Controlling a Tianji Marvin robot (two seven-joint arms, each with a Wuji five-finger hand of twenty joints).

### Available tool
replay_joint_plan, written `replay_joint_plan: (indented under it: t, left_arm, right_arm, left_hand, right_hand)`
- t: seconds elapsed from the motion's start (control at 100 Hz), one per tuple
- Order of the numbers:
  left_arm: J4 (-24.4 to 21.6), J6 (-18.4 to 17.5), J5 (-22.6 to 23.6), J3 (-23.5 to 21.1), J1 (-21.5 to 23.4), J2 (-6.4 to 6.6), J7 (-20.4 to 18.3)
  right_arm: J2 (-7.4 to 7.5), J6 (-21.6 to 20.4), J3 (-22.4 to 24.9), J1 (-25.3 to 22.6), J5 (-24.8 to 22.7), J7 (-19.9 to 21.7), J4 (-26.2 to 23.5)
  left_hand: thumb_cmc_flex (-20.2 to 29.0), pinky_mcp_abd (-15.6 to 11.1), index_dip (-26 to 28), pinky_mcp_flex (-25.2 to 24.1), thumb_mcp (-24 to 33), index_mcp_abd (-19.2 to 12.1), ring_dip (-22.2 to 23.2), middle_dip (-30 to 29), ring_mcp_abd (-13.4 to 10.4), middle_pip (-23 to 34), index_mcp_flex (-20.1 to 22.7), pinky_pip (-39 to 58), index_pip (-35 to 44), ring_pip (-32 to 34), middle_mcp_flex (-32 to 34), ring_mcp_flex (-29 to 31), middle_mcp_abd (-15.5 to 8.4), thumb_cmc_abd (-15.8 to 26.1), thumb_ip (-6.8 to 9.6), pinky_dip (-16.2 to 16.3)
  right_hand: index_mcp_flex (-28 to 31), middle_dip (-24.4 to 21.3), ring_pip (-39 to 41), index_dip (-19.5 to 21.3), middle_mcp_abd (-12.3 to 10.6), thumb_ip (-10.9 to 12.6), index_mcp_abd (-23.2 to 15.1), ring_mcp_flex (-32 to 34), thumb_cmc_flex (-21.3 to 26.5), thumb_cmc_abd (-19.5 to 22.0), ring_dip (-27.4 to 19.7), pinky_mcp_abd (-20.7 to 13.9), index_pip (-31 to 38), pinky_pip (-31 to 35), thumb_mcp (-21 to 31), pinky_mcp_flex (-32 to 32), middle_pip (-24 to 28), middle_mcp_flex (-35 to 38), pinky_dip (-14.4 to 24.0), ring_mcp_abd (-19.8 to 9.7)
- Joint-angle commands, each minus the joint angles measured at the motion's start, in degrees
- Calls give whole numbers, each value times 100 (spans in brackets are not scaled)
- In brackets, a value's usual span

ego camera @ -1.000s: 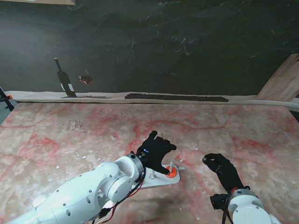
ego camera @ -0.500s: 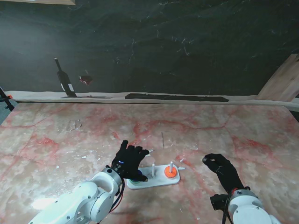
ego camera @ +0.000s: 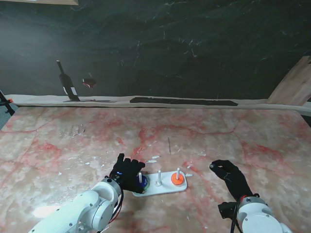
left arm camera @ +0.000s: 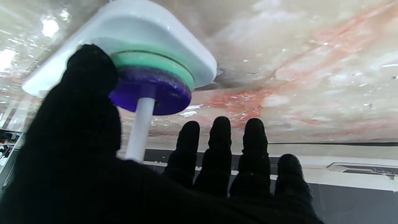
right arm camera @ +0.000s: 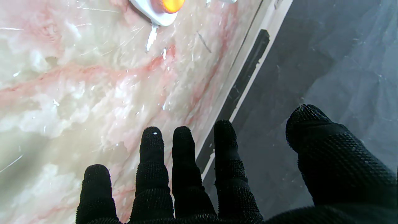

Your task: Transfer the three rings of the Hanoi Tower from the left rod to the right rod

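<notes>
The left hand (ego camera: 127,173) is now hovering low over the left rod (ego camera: 140,178), having swung back from the right rod (ego camera: 178,172) within the last second, so it is probably reaching for its next ring. Its fingers (left arm camera: 219,146) are spread apart and gripping nothing, with the thumb beside the purple ring (left arm camera: 152,91), which is lying on the green ring (left arm camera: 155,63) on that rod. Just right of the hand the middle rod (ego camera: 158,175) is standing bare on the white base (ego camera: 167,188). Farther right the orange ring (ego camera: 178,179) is already sitting on the right rod. The right hand (ego camera: 232,175) is hanging open, well to the right of the base.
</notes>
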Motion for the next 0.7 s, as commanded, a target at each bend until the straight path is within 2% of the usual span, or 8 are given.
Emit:
replay_joint_plan:
  t: [0.0, 0.37, 0.57, 0.69]
  left_arm:
    - [39, -43, -59, -12, -25, 30, -71]
    - [91, -200, -136, 13, -82, 26, -45]
    - [-62, -280, -87, -70, 32, 41, -86]
    - [-158, -328, -58, -94, 69, 68, -247]
  right_arm:
    - [-3, -10, -23, -22, -13, 12, -5]
    - [-2, 5, -30, 4, -4, 27, 13]
    - [-1, 13, -34, 8, 3, 30, 10]
    - [2, 17, -34, 11, 7, 44, 12]
  left_hand:
    - [163, -8, 108, -59, 82, -15, 65, 96, -46, 74, 133, 12, 103, 88, 177, -63, -258, 32, 32, 121]
    - [81, 12, 280, -32, 329, -64, 164, 366, -66, 223, 501, 153, 376, 235, 615, 143, -253, 42, 44, 154]
    - [21, 27, 123, -54, 313, 3, 70, -126, 2, -312, 487, 102, 131, 67, 452, 23, -84, -60, -24, 9]
    - [-18, 34, 1, -79, 370, 48, -6, -362, 43, -478, 453, -22, -4, -65, 216, -101, 33, -252, -76, -39]
  right_hand:
    - [-119, 25, 19, 3, -46, 152, -19, -93, -42, 92, 37, 1, 28, -66, -130, -70, 47, -118, 100, -29]
    - [-126, 26, 21, 2, -54, 155, -15, -94, -33, 96, 38, -1, 30, -71, -133, -70, 49, -120, 104, -32]
    - [-125, 26, 20, 0, -53, 155, -15, -98, -34, 96, 37, -3, 29, -73, -135, -70, 50, -114, 106, -31]
    - [-124, 27, 19, 0, -54, 155, -11, -99, -35, 98, 37, -3, 28, -74, -138, -69, 51, -115, 107, -36]
